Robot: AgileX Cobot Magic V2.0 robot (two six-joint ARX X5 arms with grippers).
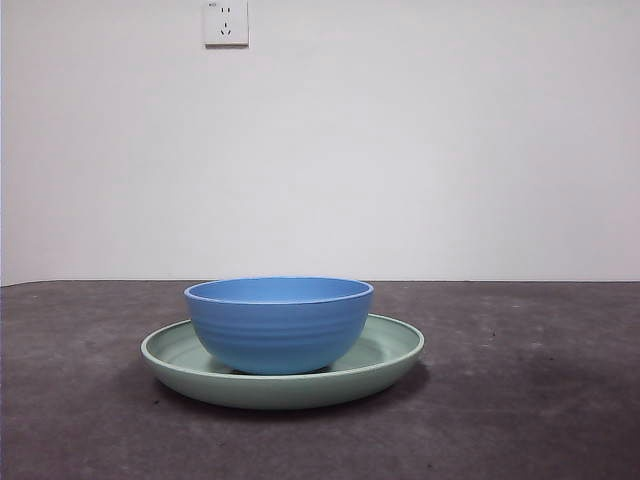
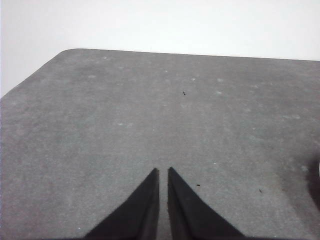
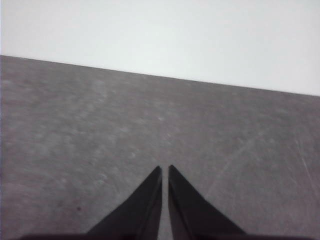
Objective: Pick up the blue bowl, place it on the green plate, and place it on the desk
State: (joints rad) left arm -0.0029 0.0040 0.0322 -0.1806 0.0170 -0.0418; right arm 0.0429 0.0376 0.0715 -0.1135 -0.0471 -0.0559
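The blue bowl (image 1: pixel 279 323) stands upright in the green plate (image 1: pixel 392 350), which rests on the desk (image 1: pixel 540 400) in the middle of the front view. Neither arm shows in the front view. My left gripper (image 2: pixel 163 171) is shut and empty over bare desk (image 2: pixel 150 115); the bowl and plate are out of its view. My right gripper (image 3: pixel 165 168) is shut and empty over bare desk (image 3: pixel 100 130), also away from the bowl and plate.
A white wall with a power socket (image 1: pixel 226 22) stands behind the desk. The left wrist view shows the desk's rounded far corner (image 2: pixel 67 51) and a dark edge (image 2: pixel 317 180) at the picture's right side.
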